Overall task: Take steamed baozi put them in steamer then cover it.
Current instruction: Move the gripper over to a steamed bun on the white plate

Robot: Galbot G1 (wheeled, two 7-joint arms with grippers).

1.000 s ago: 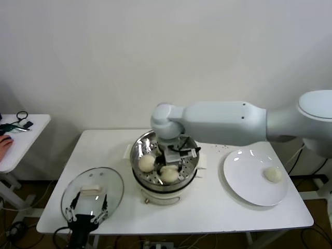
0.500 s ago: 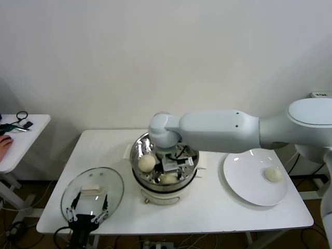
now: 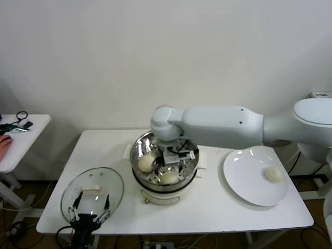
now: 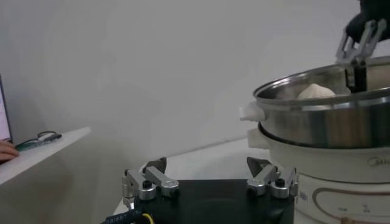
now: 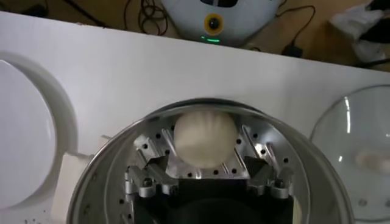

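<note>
On the white table [image 3: 218, 218], the glass cover [image 3: 92, 193] lies flat at the left, the left gripper [image 3: 89, 211] parked at its near edge with fingers spread. At centre, the right gripper [image 3: 174, 161] hangs inside the steamer [image 3: 165, 165], its fingers apart on either side of a bun [image 5: 204, 138] that rests on the perforated tray, touching neither; a second bun [image 3: 147, 163] sits beside it. On the plate [image 3: 244, 179] at the right lies one last bun [image 3: 273, 174].
</note>
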